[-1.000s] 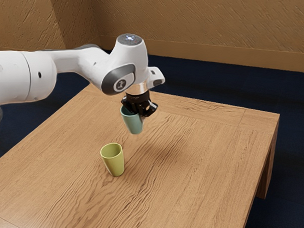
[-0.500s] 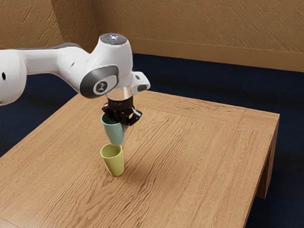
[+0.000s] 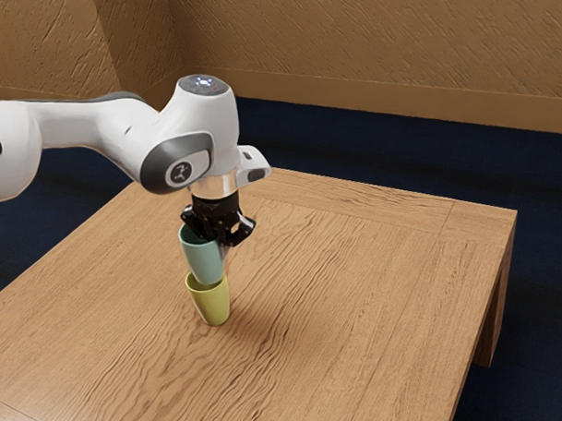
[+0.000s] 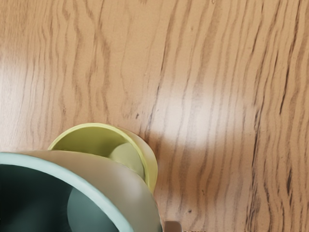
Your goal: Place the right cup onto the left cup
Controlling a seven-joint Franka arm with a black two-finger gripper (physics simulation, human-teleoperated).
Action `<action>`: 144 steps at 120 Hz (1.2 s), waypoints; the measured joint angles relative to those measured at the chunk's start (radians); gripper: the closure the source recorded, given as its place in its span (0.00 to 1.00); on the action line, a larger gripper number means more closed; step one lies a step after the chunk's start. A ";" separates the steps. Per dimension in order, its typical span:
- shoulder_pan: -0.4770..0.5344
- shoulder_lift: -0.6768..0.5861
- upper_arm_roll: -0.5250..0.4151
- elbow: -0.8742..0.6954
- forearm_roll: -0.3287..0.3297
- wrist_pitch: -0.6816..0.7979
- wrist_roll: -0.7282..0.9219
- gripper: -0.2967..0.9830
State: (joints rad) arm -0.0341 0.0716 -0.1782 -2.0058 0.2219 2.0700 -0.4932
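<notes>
Well, the black gripper [image 3: 217,235] has the teal cup [image 3: 206,262] pinched near its rim, held up over the yellow-green cup [image 3: 213,308], which stands on the wooden table [image 3: 358,291]! The teal base overlaps the lower cup's mouth in the exterior view (whether the cups touch, I can't tell), and the wrist view catches part of that yellow-green mouth peeking past the teal wall!

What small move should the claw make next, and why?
I'd probably ease the claw slowly straight down. It grips the teal cup, whose base appears right at the mouth of the yellow cup in the exterior view. The wrist view shows part of the yellow cup's opening beside the teal one, so I can't be sure they're centred: hence slowly.
</notes>
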 joint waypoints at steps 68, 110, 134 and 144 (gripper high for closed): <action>0.001 -0.003 0.007 -0.028 -0.001 0.024 -0.022 0.84; -0.003 -0.004 0.031 -0.015 0.010 0.023 -0.019 0.84; 0.006 0.002 0.037 -0.019 0.011 0.022 -0.013 0.84; 0.002 0.006 0.037 -0.016 0.011 0.024 -0.010 0.84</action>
State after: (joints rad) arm -0.0322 0.0778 -0.1414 -2.0218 0.2329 2.0943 -0.5036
